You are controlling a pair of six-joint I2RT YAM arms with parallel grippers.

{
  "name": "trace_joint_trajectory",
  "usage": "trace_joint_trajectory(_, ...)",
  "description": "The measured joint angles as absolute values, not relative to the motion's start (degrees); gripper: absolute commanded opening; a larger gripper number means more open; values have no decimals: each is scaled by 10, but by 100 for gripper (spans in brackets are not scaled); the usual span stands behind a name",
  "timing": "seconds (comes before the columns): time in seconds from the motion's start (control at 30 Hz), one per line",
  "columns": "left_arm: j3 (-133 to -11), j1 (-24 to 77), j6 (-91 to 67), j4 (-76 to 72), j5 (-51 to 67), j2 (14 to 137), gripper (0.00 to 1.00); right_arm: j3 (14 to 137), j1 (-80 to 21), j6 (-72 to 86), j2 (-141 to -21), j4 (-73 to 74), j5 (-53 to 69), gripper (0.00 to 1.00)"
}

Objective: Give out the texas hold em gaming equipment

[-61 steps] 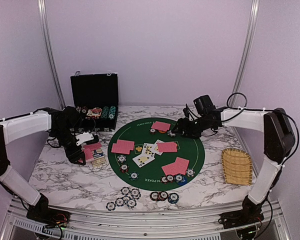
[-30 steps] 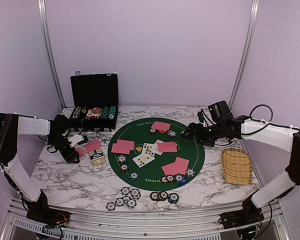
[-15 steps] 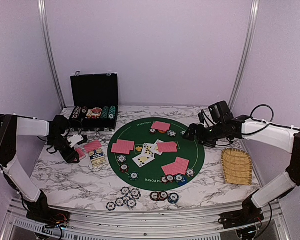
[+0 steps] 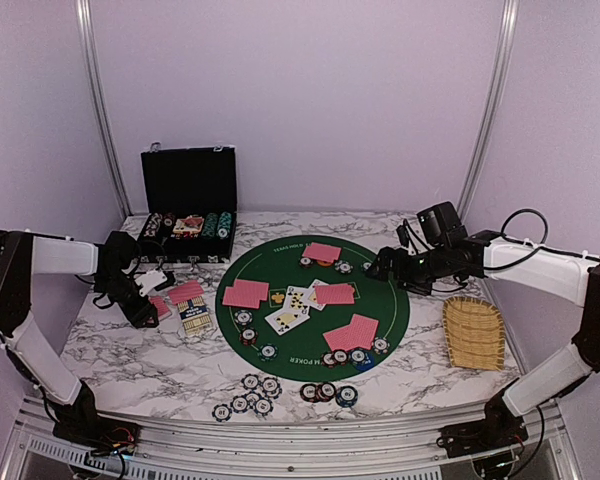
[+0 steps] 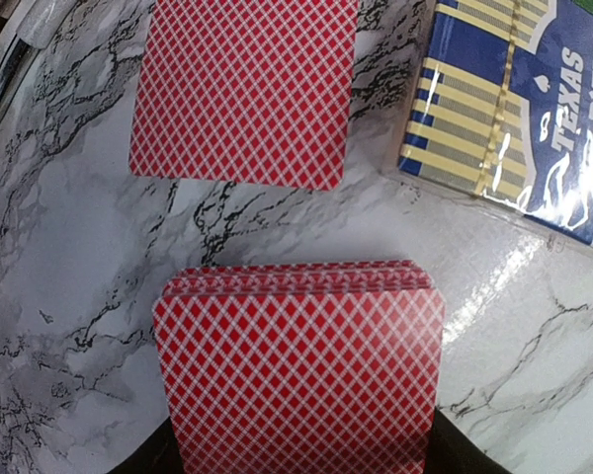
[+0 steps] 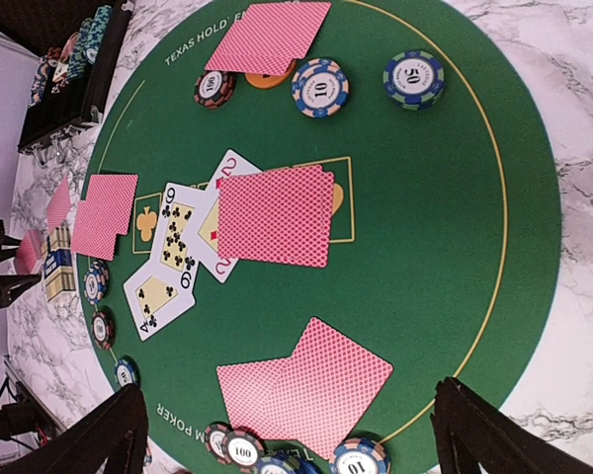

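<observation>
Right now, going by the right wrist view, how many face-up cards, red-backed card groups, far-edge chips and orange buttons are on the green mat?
Face-up cards: 3
Red-backed card groups: 4
Far-edge chips: 3
Orange button: 1
Total: 11

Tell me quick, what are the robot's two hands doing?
Left gripper: shut on a stack of red-backed cards.
Right gripper: open, holding nothing.
</observation>
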State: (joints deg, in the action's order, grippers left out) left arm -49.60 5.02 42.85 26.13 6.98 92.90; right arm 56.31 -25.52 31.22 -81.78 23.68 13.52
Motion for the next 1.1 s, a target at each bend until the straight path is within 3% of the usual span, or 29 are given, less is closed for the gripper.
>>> trace_joint_trajectory(0.13,-496,50,429,261,69,929,60,563,-255,312,-817,237,135,99)
trace_joint_trajectory(0.17,-495,50,429,261,69,928,67,563,-255,312,-816,237,135,99)
trace_joint_trajectory(0.2,-494,50,429,261,69,927,85,563,-255,312,-816,237,135,99)
trace_joint_trajectory(0.23,-493,50,428,261,68,926,97,563,-255,312,-815,237,135,99)
trace_joint_trajectory(0.27,-493,50,430,262,67,926,99,563,-255,312,-815,237,135,99)
trace_joint_trajectory(0.63,-492,50,426,289,55,902,99,564,-252,310,-803,243,126,99)
trace_joint_trajectory(0.8,-548,50,406,339,63,878,99,564,-242,303,-793,246,110,99)
trace_joint_trajectory(1.1,-641,50,275,287,148,803,99,568,-198,267,-748,241,-72,99)
